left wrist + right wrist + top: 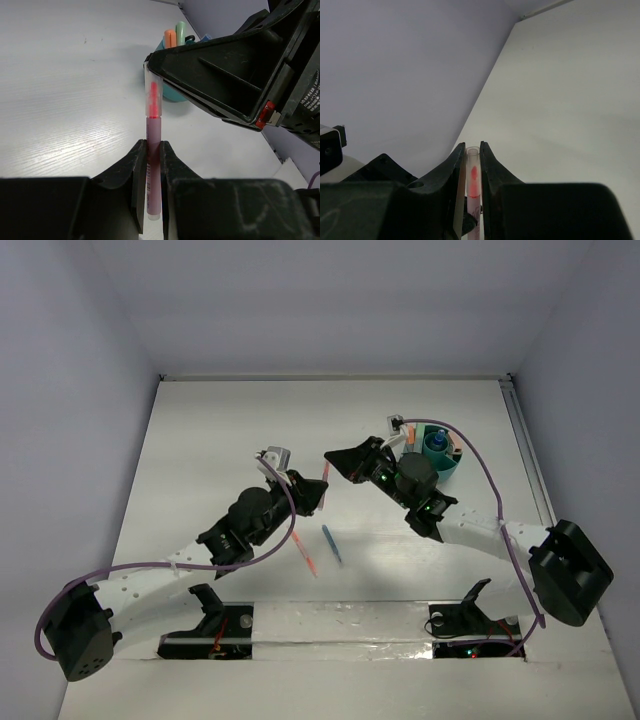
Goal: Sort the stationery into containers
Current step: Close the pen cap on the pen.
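Observation:
A marker with a pale pink barrel, clear cap and orange-red tip (325, 477) hangs in the air between both grippers. My left gripper (314, 496) is shut on its barrel (153, 165); the jaws pinch it from both sides (153, 148). My right gripper (336, 459) is shut on the capped end (473, 175), its fingers (457, 165) closed around the clear cap. In the left wrist view the right gripper (149, 64) covers the cap's tip. The teal cup (447, 464) stands behind the right wrist and holds orange (170, 38) and green (180, 31) markers and a blue-capped bottle (437, 444).
An orange pen (305, 552) and a blue pen (332, 543) lie on the white table in front of the grippers. The teal cup (172, 95) is just beyond the marker's tip in the left wrist view. Grey walls enclose the table.

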{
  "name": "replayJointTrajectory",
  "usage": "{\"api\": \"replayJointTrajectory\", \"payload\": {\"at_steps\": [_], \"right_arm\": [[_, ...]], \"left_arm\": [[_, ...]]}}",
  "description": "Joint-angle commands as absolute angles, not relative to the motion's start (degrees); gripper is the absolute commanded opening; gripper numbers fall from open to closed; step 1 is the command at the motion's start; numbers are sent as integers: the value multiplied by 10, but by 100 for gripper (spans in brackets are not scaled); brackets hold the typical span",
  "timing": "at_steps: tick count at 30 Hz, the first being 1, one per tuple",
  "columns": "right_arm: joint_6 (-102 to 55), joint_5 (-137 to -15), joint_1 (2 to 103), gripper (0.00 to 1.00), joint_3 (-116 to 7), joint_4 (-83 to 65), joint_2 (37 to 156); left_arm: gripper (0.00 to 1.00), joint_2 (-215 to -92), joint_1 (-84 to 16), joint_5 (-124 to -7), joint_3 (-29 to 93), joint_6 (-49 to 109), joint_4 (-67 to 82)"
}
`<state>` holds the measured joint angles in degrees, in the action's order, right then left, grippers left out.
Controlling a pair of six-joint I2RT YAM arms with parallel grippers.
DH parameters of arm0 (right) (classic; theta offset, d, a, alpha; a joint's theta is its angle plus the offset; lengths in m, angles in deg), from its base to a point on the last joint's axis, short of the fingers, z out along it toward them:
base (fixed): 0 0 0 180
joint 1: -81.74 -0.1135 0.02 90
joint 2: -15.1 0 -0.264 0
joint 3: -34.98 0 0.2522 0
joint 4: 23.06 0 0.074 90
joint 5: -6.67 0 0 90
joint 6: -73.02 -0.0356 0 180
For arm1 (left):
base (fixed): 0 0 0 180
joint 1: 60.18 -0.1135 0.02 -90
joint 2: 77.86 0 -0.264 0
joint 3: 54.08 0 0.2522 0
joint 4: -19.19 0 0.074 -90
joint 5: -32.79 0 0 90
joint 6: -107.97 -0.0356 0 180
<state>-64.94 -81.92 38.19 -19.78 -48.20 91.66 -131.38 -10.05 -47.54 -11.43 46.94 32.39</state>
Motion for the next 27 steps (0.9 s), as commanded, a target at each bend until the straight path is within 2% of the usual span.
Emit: {"api": "replayJointTrajectory", "payload": {"at_steps": [1, 12, 27], "right_arm": [[-653, -796, 381, 0, -213, -488, 913], [-616, -804, 359, 0, -227, -440, 919], [-539, -773, 336, 0, -292, -286, 957]], "left_arm": [[0, -1305, -103, -454, -80, 455, 358], [0, -1294, -103, -426, -53, 421, 344], [0, -1278, -118, -433, -37, 406, 322]]}}
